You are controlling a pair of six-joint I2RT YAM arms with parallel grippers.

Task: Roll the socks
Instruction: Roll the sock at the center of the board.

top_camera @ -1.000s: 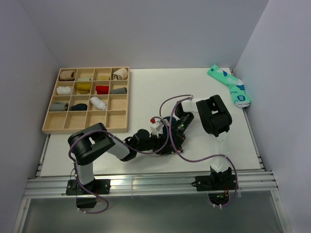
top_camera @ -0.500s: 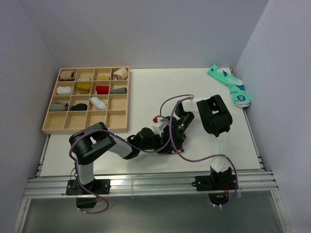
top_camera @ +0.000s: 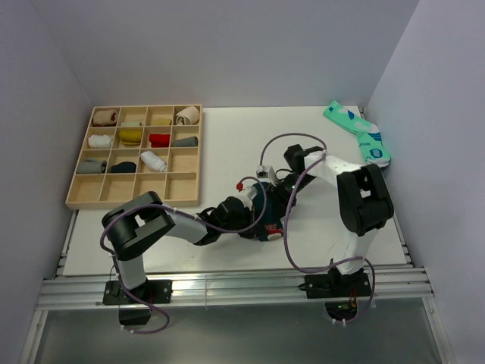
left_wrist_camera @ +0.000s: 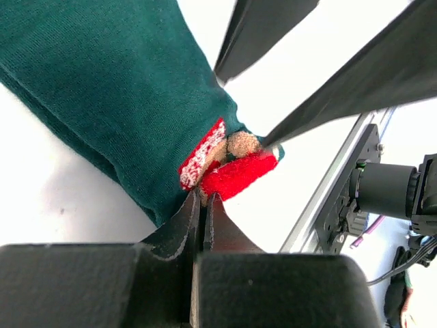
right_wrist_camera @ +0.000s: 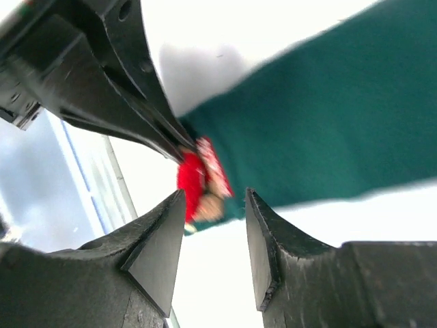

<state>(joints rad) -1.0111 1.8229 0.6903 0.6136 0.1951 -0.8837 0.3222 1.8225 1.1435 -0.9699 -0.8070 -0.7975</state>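
1. The left gripper [left_wrist_camera: 203, 199] is pinching the cuff of the dark green sock [left_wrist_camera: 123, 89], jaws clenching beside its red-and-white figure [left_wrist_camera: 225, 167].
2. The right gripper [right_wrist_camera: 215, 198] is hovering at that cuff, jaws released and spread.
3. The sock is lying on the white worktop [top_camera: 227, 144], near its front edge.

Left arm [top_camera: 176, 224] low, stretched right along near side. Left gripper [left_wrist_camera: 203, 199] fingers pressed together, pinching cuff edge of dark green sock [left_wrist_camera: 116, 82]. Right arm [top_camera: 365, 199] elbow raised, forearm reaching left. Right gripper [right_wrist_camera: 215, 197] jaws apart, pointing toward left gripper's tips.
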